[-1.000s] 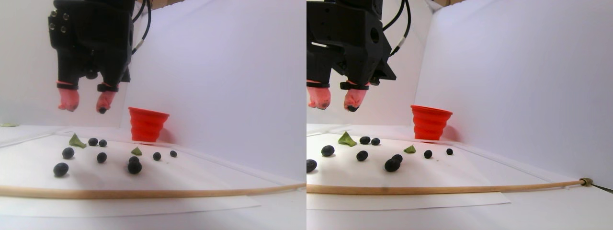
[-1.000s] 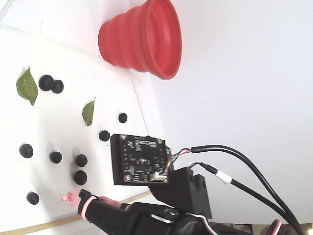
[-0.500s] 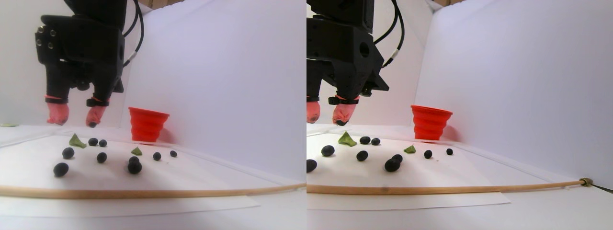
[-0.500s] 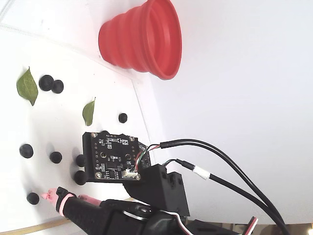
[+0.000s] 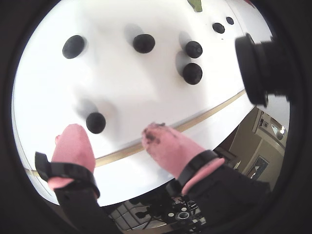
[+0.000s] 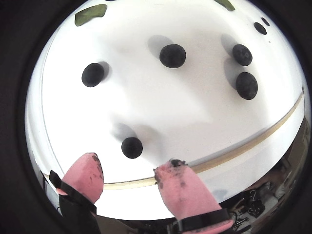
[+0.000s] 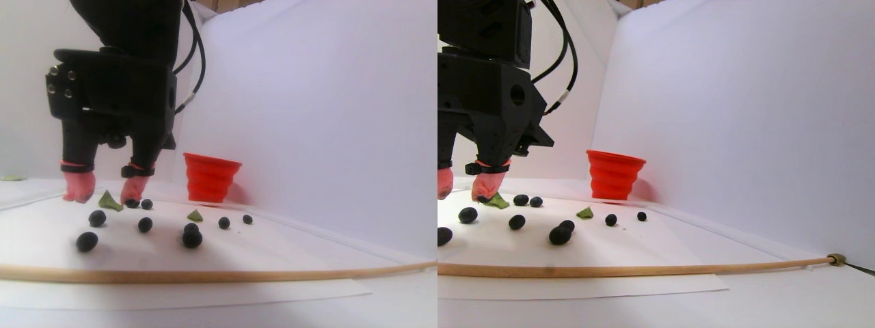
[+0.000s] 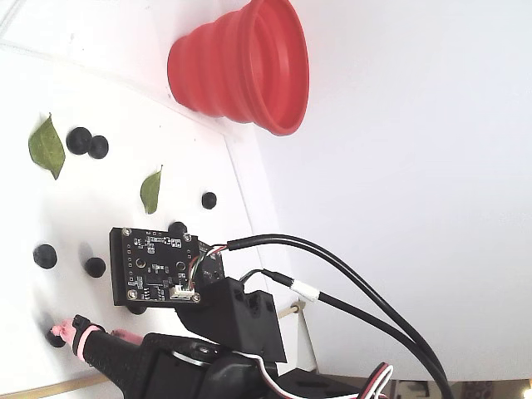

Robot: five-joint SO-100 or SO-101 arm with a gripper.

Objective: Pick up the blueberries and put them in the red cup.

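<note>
Several blueberries lie scattered on the white sheet, all loose, none in the red cup. Cup: upright at the sheet's far edge, close to the white back wall, well apart from the gripper. Two green leaves sit among the far berries. One thin wooden rod runs along the sheet's near edge; bare sheet lies between rod and berries. Gripper: pink-covered fingers spread apart, holding nothing, low over the sheet near the rod. One berry lies between and just ahead of the fingertips in both wrist views, untouched. More berries lie farther ahead.
</note>
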